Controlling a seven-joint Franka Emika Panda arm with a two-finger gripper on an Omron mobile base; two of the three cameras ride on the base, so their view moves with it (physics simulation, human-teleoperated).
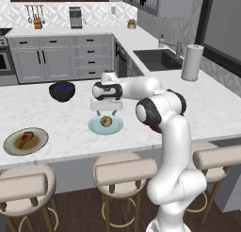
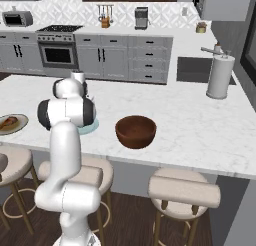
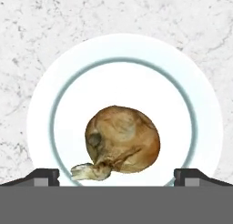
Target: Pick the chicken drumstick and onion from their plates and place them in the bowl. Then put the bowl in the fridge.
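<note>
Hovering wide open, gripper (image 1: 107, 114) directly above the onion (image 3: 122, 141) on the pale blue plate (image 3: 200, 109), bulb centred between the fingertips, stringy root end toward one finger, straight descent likely next.

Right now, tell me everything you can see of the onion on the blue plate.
The onion is a small round bulb with tan-brown papery skin, a dark spot on one side and a pale dried tuft at one end. It lies whole, on its side, near the middle of the pale blue plate, touching only that plate, between and below the open gripper fingers.
</note>
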